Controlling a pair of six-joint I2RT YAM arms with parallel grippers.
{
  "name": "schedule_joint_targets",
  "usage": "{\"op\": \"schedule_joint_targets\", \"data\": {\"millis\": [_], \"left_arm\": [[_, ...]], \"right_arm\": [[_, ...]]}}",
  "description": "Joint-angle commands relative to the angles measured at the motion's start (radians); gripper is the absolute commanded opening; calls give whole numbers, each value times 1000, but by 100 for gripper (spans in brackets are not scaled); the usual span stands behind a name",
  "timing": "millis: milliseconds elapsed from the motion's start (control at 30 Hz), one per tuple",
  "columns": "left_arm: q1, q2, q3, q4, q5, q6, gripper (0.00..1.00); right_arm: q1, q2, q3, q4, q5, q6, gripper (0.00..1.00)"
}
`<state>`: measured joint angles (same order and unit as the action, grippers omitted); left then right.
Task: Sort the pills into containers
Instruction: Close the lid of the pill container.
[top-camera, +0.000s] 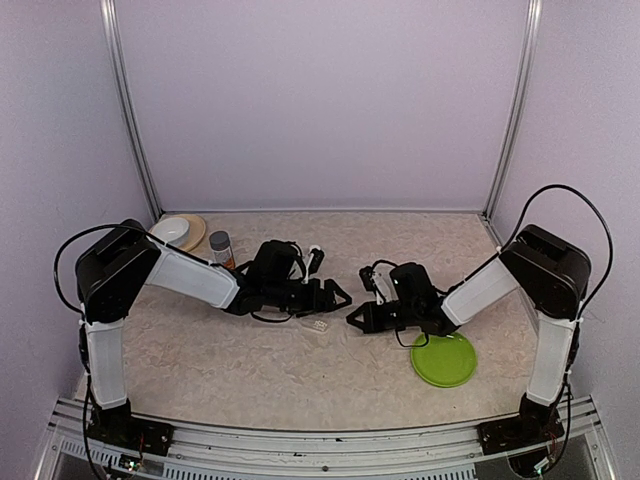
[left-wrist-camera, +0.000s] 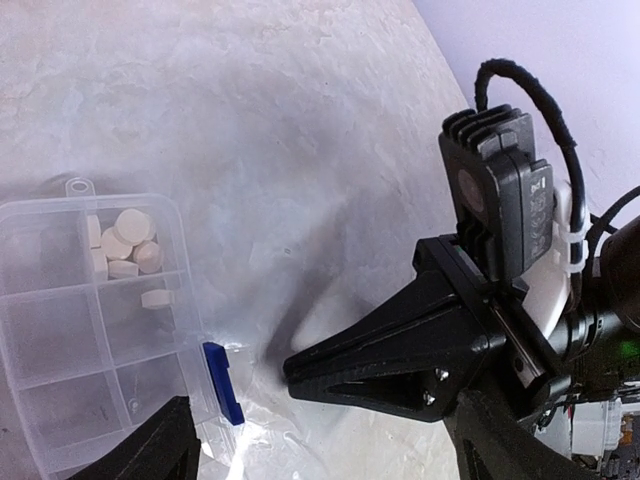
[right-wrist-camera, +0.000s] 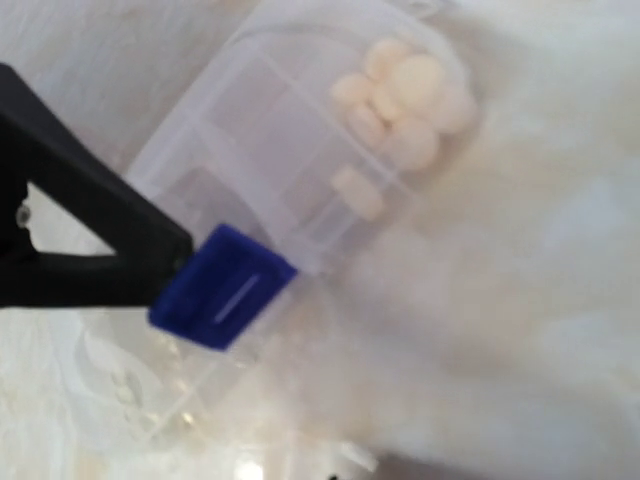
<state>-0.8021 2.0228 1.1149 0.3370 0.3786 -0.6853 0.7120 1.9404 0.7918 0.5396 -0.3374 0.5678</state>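
Container box (left-wrist-camera: 60, 340) lies by the spread-open left gripper (left-wrist-camera: 320, 425); closed right gripper (left-wrist-camera: 292, 368) is just short of its blue latch (left-wrist-camera: 224, 383)

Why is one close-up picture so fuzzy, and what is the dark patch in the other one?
Right wrist view: out of focus and washed out, so the clear box, its pills and blue latch look smeared. Left wrist view: sharp; the dark patch is a shadow on the table. Top view: soft, even light.
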Motion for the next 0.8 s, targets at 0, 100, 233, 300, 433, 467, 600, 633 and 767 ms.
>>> {"op": "schedule_joint_targets", "data": {"millis": [0,100,233,300,433,467,600,633,767], "left_arm": [[7,11,-36,8,11,12,86],[7,10,-51,35,25,9,86],[7,7,-61,48,33,10,86],[7,4,-67,55,36,10,86],[9,-1,-76,70,42,11,86],[9,-1,-77,72,44,12,86],[12,-1,-81,83,50,13,86],[13,-1,-82,86,53,13,86],[14,-5,-89,91,54,13,86]], "right_arm": [[-20,-24,-14,111,-38,13,0],[-26,-3,8,137,-78,16,0],[-44,5,26,162,-117,25,15],[-51,0,34,159,-117,20,24],[-54,5,57,150,-127,10,34],[-55,11,63,148,-131,9,36],[-58,37,87,134,-138,9,37],[-60,40,95,116,-132,6,37],[-59,53,147,32,-89,-17,39]]}}
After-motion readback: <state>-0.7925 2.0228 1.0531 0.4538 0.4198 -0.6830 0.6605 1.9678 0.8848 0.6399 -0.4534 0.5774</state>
